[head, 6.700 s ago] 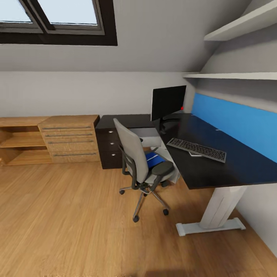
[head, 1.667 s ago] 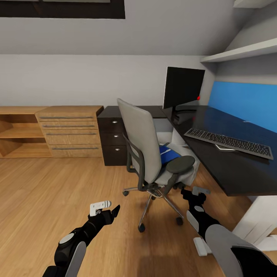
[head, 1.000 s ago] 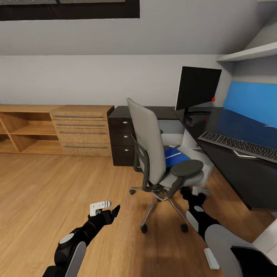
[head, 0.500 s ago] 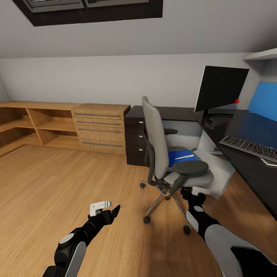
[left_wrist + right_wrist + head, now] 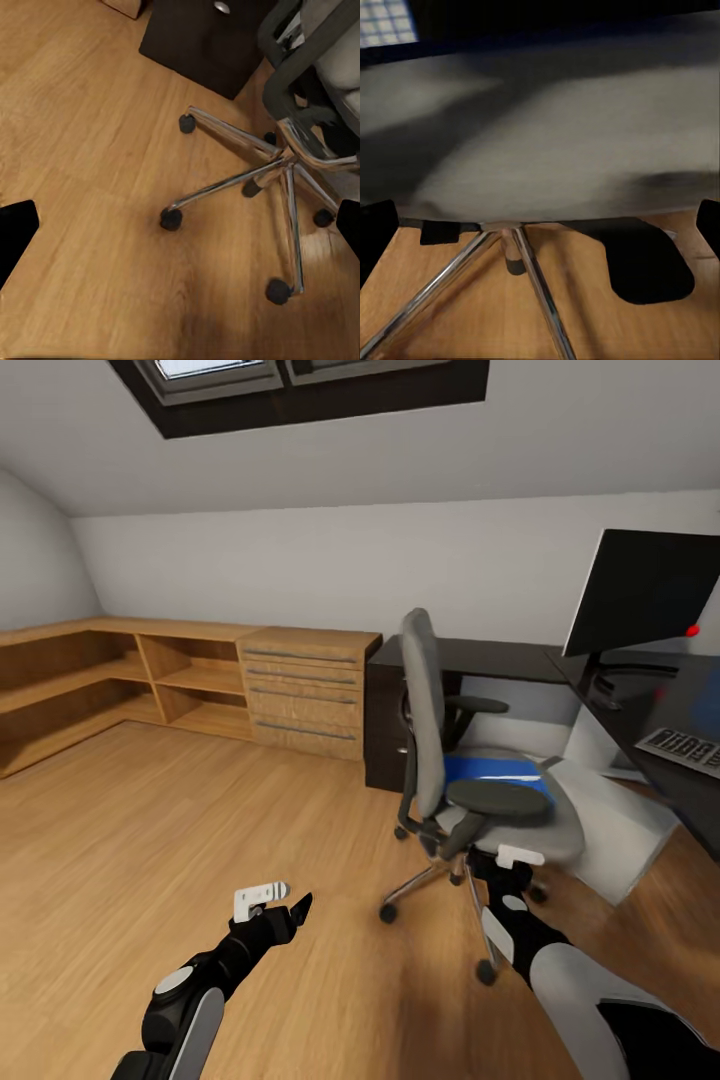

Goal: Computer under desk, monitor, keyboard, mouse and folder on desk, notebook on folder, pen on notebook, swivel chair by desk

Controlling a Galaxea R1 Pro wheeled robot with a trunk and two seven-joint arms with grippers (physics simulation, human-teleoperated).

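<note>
swivel chair (image 5: 470, 780): beside worktop (image 5: 690, 735), blue folder (image 5: 495, 770) lying on seat, awaiting transfer; left end effector (image 5: 272, 897) fingers spread, empty, low over floor; right end effector (image 5: 512, 863) spread, empty, just under seat edge, likely approaching

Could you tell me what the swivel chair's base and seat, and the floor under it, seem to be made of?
The swivel chair's base looks like polished chrome metal, since its spokes show bright mirror-like reflections. The seat appears to be matte grey padded fabric, soft-edged and without shine. The floor looks like light wood planks with a satin finish, showing grain lines and faint sheen.
</note>
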